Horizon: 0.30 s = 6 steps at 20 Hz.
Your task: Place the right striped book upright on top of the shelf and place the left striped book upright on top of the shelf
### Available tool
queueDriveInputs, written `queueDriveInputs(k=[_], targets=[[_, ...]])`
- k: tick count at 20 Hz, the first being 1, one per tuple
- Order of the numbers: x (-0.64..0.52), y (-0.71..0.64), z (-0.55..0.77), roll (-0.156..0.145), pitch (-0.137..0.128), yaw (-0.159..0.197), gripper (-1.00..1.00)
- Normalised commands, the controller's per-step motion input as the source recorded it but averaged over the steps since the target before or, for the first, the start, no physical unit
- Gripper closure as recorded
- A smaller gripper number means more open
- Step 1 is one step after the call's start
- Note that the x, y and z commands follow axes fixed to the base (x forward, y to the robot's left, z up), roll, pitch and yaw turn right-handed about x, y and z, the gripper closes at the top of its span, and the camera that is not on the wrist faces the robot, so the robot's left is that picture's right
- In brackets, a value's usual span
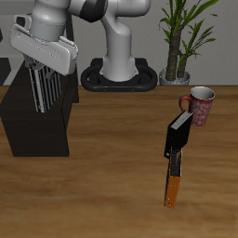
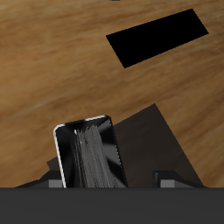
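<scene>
My gripper (image 1: pixel 43 67) hangs over the low black shelf (image 1: pixel 28 130) and is open around a striped book (image 1: pixel 43 91), which stands upright. The book's lower end is at about the level of the shelf's top. In the wrist view the book (image 2: pixel 87 159) shows end-on between the gripper's (image 2: pixel 109 182) fingers, with a dark surface (image 2: pixel 153 140) under it. The other striped book (image 1: pixel 178 135), dark-covered, stands upright on the table beside a mug.
A red patterned mug (image 1: pixel 201 105) stands just behind the standing book. A narrow orange and black object (image 1: pixel 173 186) lies in front of it, toward the table's front edge. A potted plant (image 1: pixel 181 37) and the robot's base (image 1: pixel 121 65) are at the back.
</scene>
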Motion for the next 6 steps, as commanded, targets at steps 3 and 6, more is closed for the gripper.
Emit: queueDriveInputs(k=[3, 6], targets=[[-0.23, 0.03, 0.15, 0.016, -0.044, 0.038, -1.00], [-0.28, 0.02, 0.38, -0.026, -0.077, 0.014, -1.00]])
